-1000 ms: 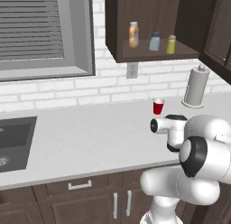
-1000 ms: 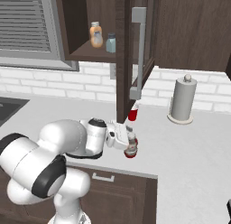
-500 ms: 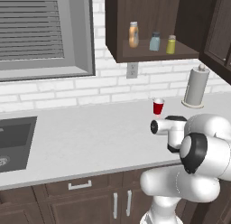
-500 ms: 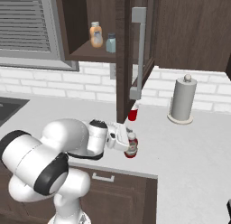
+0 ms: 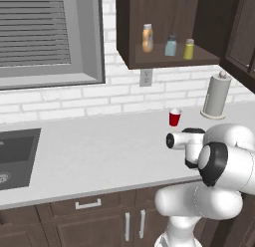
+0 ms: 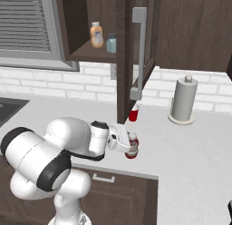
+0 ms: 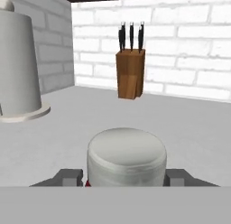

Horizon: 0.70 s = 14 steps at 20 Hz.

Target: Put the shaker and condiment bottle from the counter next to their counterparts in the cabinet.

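Note:
The condiment bottle, red with a white cap, stands upright on the counter near its front edge. My gripper reaches it level from the left, and its fingers press both sides of the bottle just under the cap. The yellow-green shaker stands on the cabinet shelf, right of the pale blue-grey shaker and the orange bottle. In the right base view, the orange bottle and blue-grey shaker show past the open cabinet door.
A red cup stands on the counter behind the bottle, under the cabinet. A paper towel holder is at the back right, and a knife block stands against the brick wall. The dark sink lies far left.
The jaws have closed in from wide open onto the red bottle. The arm and bottle have hardly moved.

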Available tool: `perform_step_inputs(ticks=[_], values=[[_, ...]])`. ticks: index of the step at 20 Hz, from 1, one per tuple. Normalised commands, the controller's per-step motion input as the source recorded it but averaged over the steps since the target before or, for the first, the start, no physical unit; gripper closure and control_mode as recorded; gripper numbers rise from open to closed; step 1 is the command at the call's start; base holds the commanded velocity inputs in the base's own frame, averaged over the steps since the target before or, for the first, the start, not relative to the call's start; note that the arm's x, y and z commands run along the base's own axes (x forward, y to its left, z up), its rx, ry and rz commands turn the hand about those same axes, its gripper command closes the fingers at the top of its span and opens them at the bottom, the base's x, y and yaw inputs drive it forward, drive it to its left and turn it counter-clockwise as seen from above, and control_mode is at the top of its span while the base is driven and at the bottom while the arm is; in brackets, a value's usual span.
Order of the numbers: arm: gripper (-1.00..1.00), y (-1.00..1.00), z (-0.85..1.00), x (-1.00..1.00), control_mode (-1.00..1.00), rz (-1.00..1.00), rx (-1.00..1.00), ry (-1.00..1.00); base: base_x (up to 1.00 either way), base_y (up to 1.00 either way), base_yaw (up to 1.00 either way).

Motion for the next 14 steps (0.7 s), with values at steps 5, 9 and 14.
perform_step_inputs(ticks=[5, 9, 14], values=[[1.00, 0.00, 0.00, 0.00, -1.00, 0.00, 0.00, 0.00, 0.00, 0.00, 0.00], [1.00, 0.08, 0.28, 0.00, -1.00, 0.00, 0.00, -0.02, 0.00, 0.00, 0.00], [1.00, 0.07, 0.45, -0.01, -1.00, 0.01, 0.00, -0.03, 0.00, 0.00, 0.00]])
